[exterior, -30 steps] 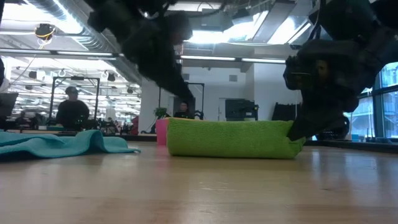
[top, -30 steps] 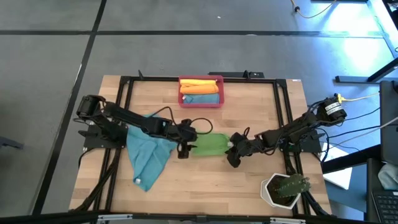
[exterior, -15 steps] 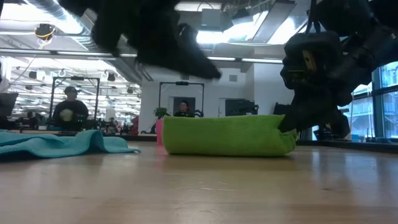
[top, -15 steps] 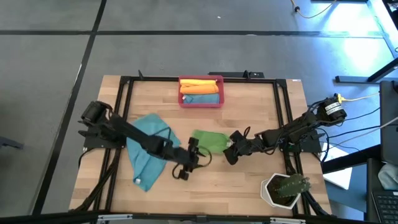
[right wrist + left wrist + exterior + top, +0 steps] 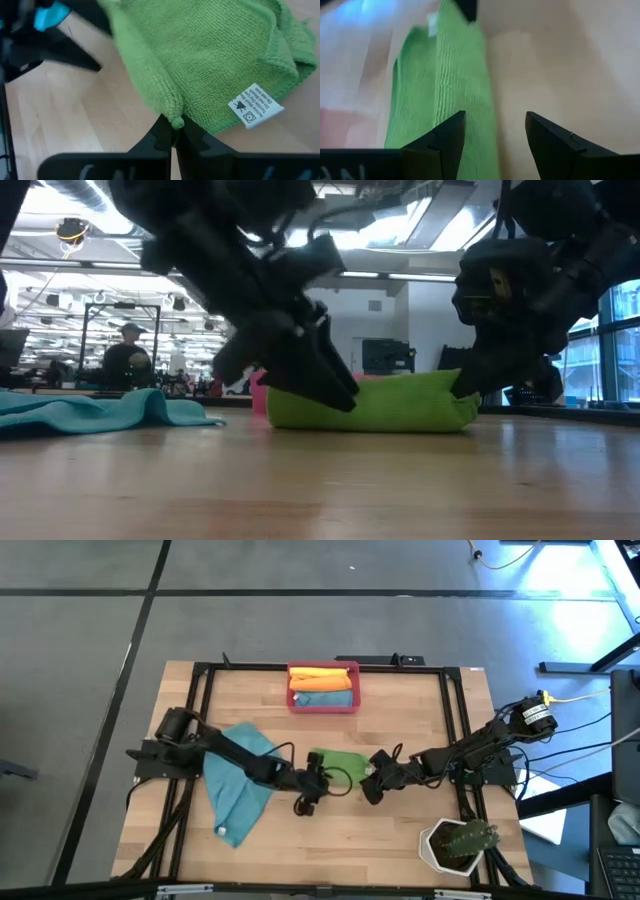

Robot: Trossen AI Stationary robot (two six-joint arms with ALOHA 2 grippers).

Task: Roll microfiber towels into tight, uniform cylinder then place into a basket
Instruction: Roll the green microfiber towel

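While right pincer (image 5: 368, 783) pinches green towel (image 5: 341, 766), left pincer (image 5: 308, 796) wide; three rolls in basket (image 5: 323, 702).

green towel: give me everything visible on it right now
The green towel is ribbed microfiber, loosely rolled and flattened, lying mid-table with a white care tag at one end. The right gripper is shut on a pinch of its edge; the left gripper stands open at the opposite end, one finger over the cloth.

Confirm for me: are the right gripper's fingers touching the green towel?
Touching. The right wrist view shows the right gripper with its fingers shut, pinching a folded edge of the green towel.
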